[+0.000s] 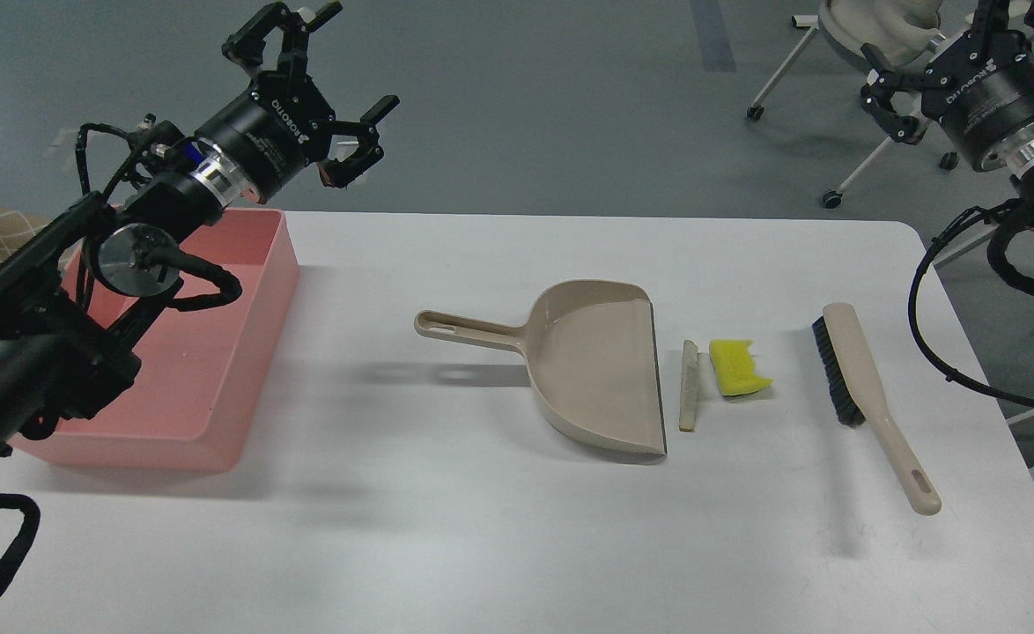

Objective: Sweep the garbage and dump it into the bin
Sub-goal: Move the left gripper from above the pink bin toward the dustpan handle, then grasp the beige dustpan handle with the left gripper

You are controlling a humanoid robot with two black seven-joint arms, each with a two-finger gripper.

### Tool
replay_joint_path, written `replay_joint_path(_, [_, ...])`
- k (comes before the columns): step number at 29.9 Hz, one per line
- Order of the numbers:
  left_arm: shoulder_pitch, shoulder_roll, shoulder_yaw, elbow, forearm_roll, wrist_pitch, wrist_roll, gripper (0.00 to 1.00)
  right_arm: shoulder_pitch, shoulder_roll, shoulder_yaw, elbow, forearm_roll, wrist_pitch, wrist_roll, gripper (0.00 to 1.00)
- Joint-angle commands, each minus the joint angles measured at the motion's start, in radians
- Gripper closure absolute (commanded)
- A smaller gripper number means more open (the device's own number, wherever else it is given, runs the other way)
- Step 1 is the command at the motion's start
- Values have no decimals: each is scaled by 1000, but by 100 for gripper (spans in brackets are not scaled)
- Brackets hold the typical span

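The garbage lies mid-right on the white table: a yellow sponge piece (pixel 738 368) and a thin off-white wedge (pixel 688 386), side by side just right of the beige dustpan's (pixel 596 365) open lip. The pink bin (pixel 217 387) sits at the table's left edge. My left gripper (pixel 341 84) is open and empty, raised above the bin's far right corner, far from the garbage. My right gripper (pixel 944 53) is open and empty, high beyond the table's far right corner, its upper finger partly cut off by the frame's top edge.
A beige brush (pixel 869 396) with black bristles lies right of the sponge, handle toward the near right. The dustpan's handle (pixel 464 328) points left toward the bin. My left arm hangs over the bin. Chairs (pixel 843 53) stand on the floor behind the table.
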Motion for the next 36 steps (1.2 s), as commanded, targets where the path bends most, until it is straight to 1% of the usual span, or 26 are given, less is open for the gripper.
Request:
replay_joint_path(1, [88, 80, -2, -134, 5, 50, -3, 4, -6, 0, 1, -1, 0, 0, 0, 0])
replay_joint_path(2, [120, 110, -6, -175, 5, 56, -5, 4, -7, 0, 1, -1, 2, 0, 0, 0])
replay_joint_path(3, [121, 110, -6, -176, 5, 56, -5, 4, -7, 0, 1, -1, 2, 0, 0, 0])
replay_joint_path(4, [152, 140, -12, -220, 6, 63, -6, 5, -9, 0, 1, -1, 2, 0, 0, 0])
replay_joint_path(6, [200, 189, -18, -295, 6, 95, -9, 7, -10, -2, 6, -2, 2, 0, 2, 0])
replay_joint_path(8, [264, 243, -17, -392, 23, 161, -17, 8, -13, -2, 23, -5, 2, 0, 2, 0])
replay_joint_path(12, [335, 280, -15, -466, 100, 203, -21, 13, -19, -3, 29, -7, 2, 0, 2, 0])
replay_joint_path(14, [392, 280, -8, -499, 164, 256, -21, 19, -24, -6, 29, -6, 2, 0, 2, 0])
replay_joint_path(19, [466, 250, -5, -542, 273, 333, -20, 20, -29, -17, 30, -6, 2, 0, 2, 0])
replay_joint_path(22, [512, 222, 3, -552, 351, 364, -15, 22, -32, -22, 32, -7, 2, 0, 2, 0])
replay_joint_path(26, [522, 196, 44, -552, 419, 402, -8, 24, -36, -22, 35, -7, 2, 0, 2, 0])
replay_joint_path(28, [512, 185, 106, -550, 469, 433, -8, 25, -36, -20, 36, -7, 2, 0, 2, 0])
replay_joint_path(33, [510, 127, 129, -549, 554, 464, -5, 29, -46, -20, 36, -7, 2, 0, 2, 0])
replay_joint_path(36, [498, 119, 138, -536, 557, 470, 0, 29, -49, -20, 36, -10, 2, 0, 2, 0])
